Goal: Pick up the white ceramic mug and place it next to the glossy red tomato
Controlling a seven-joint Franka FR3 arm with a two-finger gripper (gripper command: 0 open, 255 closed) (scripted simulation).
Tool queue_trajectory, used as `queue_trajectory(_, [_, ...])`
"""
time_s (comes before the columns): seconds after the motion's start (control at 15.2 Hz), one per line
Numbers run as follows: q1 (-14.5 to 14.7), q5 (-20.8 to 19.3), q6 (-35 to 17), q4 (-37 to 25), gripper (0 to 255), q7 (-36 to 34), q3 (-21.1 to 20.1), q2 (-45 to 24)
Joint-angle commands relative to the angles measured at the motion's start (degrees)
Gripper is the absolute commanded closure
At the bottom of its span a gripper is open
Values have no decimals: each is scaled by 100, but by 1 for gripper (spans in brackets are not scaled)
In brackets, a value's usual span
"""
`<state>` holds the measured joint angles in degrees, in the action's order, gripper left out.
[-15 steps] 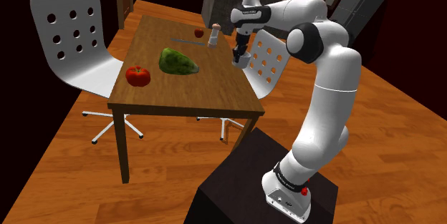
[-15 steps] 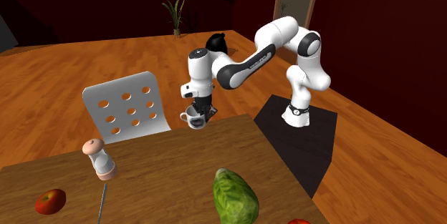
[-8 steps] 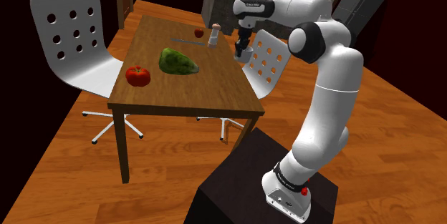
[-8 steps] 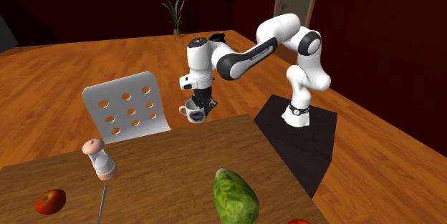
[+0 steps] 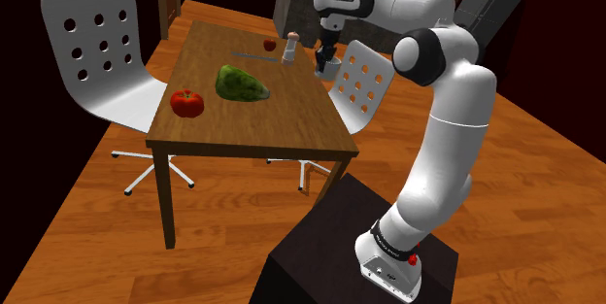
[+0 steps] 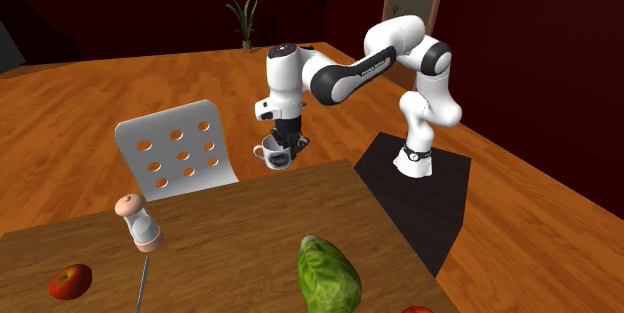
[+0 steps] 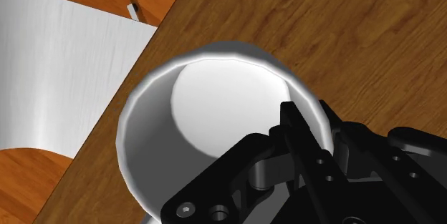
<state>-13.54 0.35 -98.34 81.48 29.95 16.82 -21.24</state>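
Note:
A white mug [image 5: 329,63] hangs in the air over the table's edge on the shoulder view's right, beside the far chair. My black gripper [image 5: 326,55] is shut on its rim from above. In the second exterior view the mug [image 6: 274,154] hangs below the gripper [image 6: 284,145], its handle pointing to that view's left. In the wrist view one finger [image 7: 292,124] sits inside the mug [image 7: 208,112] and the gripper [image 7: 309,119] pinches the wall. The glossy red tomato [image 5: 187,103] lies near the table's front corner on the shoulder view's left, well away from the mug.
On the wooden table [image 5: 291,118] lie a green leafy vegetable [image 5: 241,83], a small shaker [image 5: 289,48], a knife [image 5: 254,55] and a red apple [image 5: 270,45]. White perforated chairs stand at the shoulder view's left [image 5: 97,45] and behind the mug [image 5: 364,79].
The gripper has risen with the mug.

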Motion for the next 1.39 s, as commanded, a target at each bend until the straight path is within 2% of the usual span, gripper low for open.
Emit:
queue_trajectory(0.0, [175,-47,-19,180,255,-228,-59,149])
queue_trajectory(0.66, [1028,-154,-15,561,255,-1476,-471,463])
queue_trajectory(1.32, [1792,-133,208,155,255,-2662,-905,214])
